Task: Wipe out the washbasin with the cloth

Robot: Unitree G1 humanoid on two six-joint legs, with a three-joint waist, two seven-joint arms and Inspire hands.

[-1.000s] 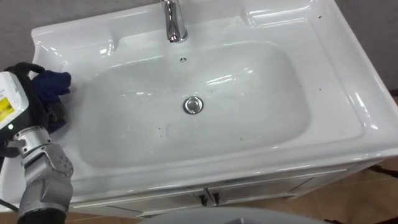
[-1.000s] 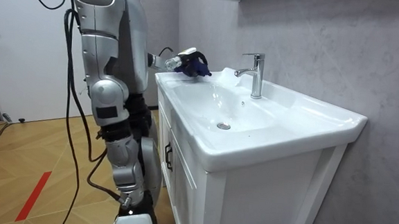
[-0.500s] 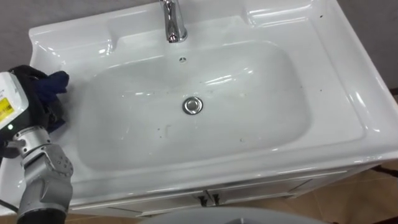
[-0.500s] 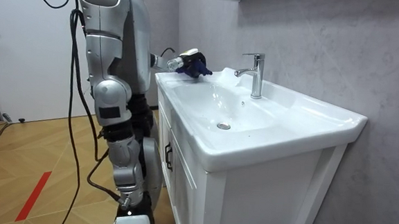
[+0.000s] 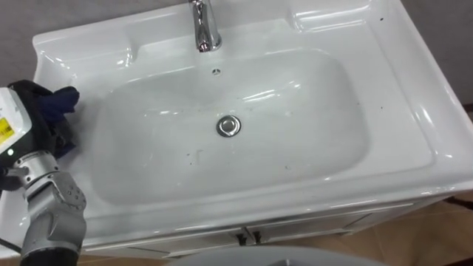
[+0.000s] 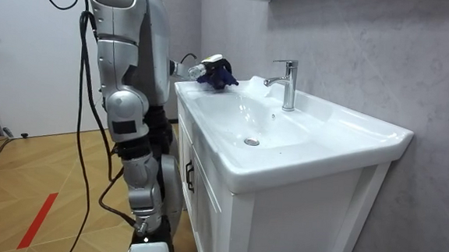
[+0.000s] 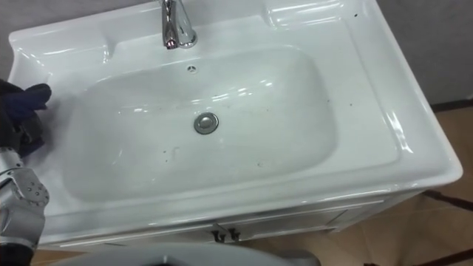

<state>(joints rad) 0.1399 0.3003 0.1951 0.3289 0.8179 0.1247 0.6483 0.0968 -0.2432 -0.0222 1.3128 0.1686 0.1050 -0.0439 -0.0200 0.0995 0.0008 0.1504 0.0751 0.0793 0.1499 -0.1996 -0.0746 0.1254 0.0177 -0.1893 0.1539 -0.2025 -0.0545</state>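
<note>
Blue cloth [image 5: 65, 98] sits bunched in your left hand [image 5: 41, 111], seemingly clasped, at nine o'clock on the basin [image 5: 399, 111] rim; a loose hold could drop it mid-sweep.

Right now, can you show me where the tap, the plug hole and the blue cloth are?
tap [image 5: 205, 29]: left eye view, on its shiny upright body.
plug hole [image 5: 229, 125]: left eye view, on its metal middle.
blue cloth [image 5: 62, 99]: left eye view, on the fold that pokes out.

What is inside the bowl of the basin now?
A drain, an overflow hole and some dark specks. The blue cloth, in the left hand, hides part of the basin's left rim.
</note>
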